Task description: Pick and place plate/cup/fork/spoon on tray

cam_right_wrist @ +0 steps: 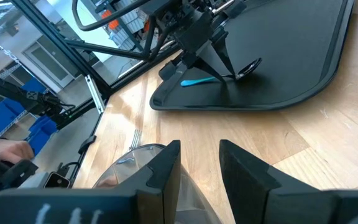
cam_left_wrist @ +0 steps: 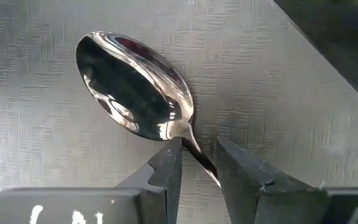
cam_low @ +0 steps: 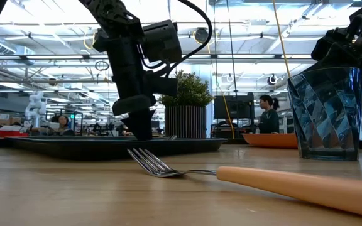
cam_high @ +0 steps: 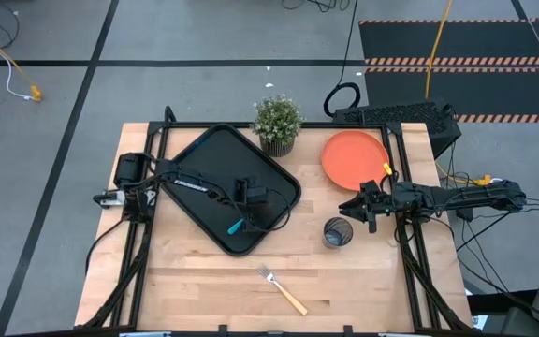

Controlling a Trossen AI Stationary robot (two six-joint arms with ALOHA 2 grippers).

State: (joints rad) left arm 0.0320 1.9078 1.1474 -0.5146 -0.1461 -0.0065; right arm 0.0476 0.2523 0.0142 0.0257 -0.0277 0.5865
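the left gripper (cam_left_wrist: 197, 163) stands over the black tray (cam_high: 204, 150), its fingers straddling the neck of the spoon (cam_left_wrist: 135, 87) with a narrow gap on each side, so it looks slightly parted rather than clamped, though the contact itself cannot be told for sure. the spoon's bowl lies on the tray floor and its blue handle (cam_high: 236, 226) reaches toward the tray's near corner. if the fingers lift while one of them is stuck to the neck, the spoon may be dragged or flipped, and since it lies near the rim it could slide off onto the wooden surface (cam_high: 363, 281).

the right gripper (cam_right_wrist: 199, 163) hovers close to the grey cup (cam_high: 337, 232), fingers apart, with the cup's rim just to the near side of them. a descent slightly off centre could knock the light tumbler over or push it toward the fork (cam_high: 284, 288), which lies apart on the surface nearer the front edge. the orange plate (cam_high: 354, 157) sits just behind the right arm, beside the potted plant (cam_high: 277, 122); an elbow swing could nudge it.
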